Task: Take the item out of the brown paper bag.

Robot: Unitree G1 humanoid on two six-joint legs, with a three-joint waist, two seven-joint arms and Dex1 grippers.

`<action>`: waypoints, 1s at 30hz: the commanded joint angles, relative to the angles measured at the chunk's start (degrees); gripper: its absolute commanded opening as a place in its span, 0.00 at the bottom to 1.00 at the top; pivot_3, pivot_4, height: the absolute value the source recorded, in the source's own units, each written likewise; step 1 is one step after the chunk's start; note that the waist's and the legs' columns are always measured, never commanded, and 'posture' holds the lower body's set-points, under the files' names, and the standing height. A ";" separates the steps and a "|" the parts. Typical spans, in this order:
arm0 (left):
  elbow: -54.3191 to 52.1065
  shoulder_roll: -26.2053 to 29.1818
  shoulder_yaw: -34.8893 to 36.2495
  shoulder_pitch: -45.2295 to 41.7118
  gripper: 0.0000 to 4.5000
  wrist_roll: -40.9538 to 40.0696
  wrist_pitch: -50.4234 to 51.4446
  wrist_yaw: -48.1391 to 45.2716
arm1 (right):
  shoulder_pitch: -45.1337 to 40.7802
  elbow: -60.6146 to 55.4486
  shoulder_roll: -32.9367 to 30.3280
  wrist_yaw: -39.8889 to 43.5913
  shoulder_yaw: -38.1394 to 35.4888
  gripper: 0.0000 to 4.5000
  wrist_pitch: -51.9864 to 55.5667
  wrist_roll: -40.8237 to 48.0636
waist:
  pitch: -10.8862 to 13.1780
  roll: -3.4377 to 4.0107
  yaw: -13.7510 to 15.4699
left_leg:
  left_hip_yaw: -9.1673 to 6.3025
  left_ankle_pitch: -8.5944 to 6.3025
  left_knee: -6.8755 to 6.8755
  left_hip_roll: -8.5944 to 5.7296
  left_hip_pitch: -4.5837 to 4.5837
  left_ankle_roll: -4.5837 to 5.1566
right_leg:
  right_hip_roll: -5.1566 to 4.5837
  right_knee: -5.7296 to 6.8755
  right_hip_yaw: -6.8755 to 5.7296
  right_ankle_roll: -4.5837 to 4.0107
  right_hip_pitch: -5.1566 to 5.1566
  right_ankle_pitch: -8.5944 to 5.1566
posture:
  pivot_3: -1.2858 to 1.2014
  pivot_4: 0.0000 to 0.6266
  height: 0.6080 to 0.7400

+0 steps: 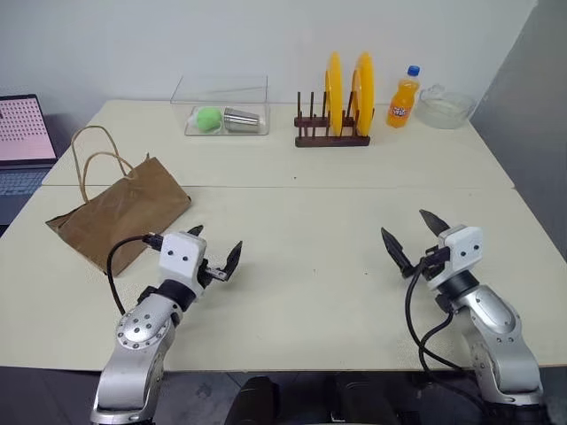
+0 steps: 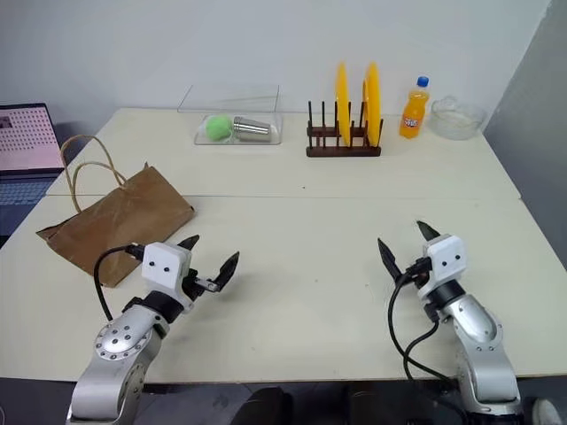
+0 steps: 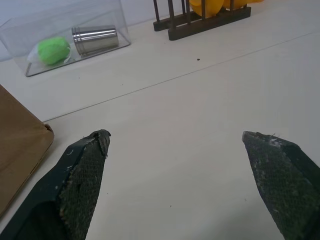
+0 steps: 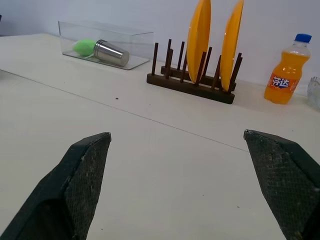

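The brown paper bag (image 1: 120, 212) lies on its side at the left of the cream table (image 1: 310, 274), with its two looped handles (image 1: 96, 158) pointing toward the far left. The item is hidden from view. My left gripper (image 1: 215, 243) hovers just right of the bag's near corner, open, with nothing between its fingers (image 3: 82, 170). In the left wrist view the bag's edge (image 3: 20, 150) lies beside that gripper. My right gripper (image 1: 407, 228) is open and empty over the table's right half, far from the bag.
Along the table's far edge stand a clear box (image 1: 221, 111) with a green ball and a steel cup, a wooden rack (image 1: 332, 135) with two yellow plates, an orange soda bottle (image 1: 403, 99) and a glass bowl (image 1: 446, 108). A laptop (image 1: 22, 133) sits at the far left.
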 commanded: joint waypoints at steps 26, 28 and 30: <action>-3.77 -0.02 10.42 1.99 1.00 -1.37 -4.45 2.94 | -15.98 -2.06 -5.40 16.37 8.34 1.00 6.93 9.88 | 0.03 0.03 -0.17 | -0.02 0.00 0.00 0.00 0.00 0.00 | 0.00 -0.03 -0.02 0.00 -0.01 0.00 | 0.52 0.24 1.00; -5.32 -0.75 12.08 3.34 1.00 -2.11 -3.86 3.74 | -19.12 -1.25 -7.05 19.84 8.34 1.00 8.74 12.47 | 0.05 -0.03 -0.13 | -0.02 0.00 0.00 0.00 -0.01 0.01 | 0.00 -0.07 -0.02 0.00 0.00 0.00 | 0.52 0.24 1.00; -7.27 -0.91 13.60 4.83 1.00 -3.62 -2.98 3.61 | -21.95 -0.56 -8.74 23.55 8.65 1.00 10.72 14.78 | 0.05 -0.04 -0.08 | -0.03 -0.01 0.00 0.00 -0.03 0.01 | -0.01 -0.08 -0.03 0.00 0.00 0.00 | 0.52 0.24 1.00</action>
